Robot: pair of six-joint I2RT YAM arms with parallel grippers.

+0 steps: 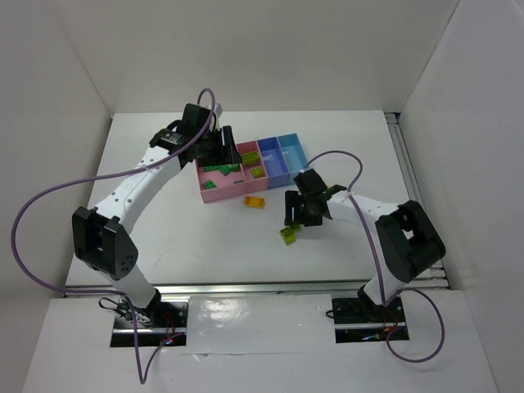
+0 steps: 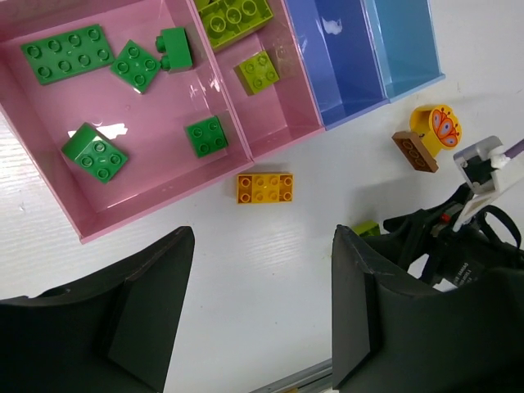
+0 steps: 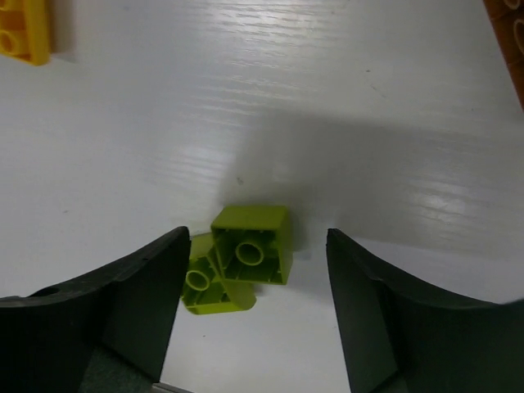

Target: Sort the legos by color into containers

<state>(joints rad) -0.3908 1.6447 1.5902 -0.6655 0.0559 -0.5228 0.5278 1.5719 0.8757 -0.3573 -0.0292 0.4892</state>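
The four joined bins stand mid-table: wide pink bin (image 2: 155,164), narrow pink bin (image 2: 278,119), violet-blue bin (image 2: 332,74) and light blue bin (image 2: 405,49). Several dark green bricks (image 2: 67,52) lie in the wide pink bin. Two lime bricks (image 2: 257,71) lie in the narrow pink one. An orange-yellow brick (image 2: 264,187) lies on the table in front of the bins. My left gripper (image 1: 224,151) is open and empty above the wide pink bin's (image 1: 214,191) right part. My right gripper (image 3: 254,315) is open around two upturned lime bricks (image 3: 250,246) on the table.
A brown-orange piece (image 2: 414,151) and a round orange piece with a butterfly (image 2: 438,127) lie right of the bins, near my right arm (image 2: 446,237). White walls stand on three sides. A metal rail (image 1: 262,288) runs along the table's near edge.
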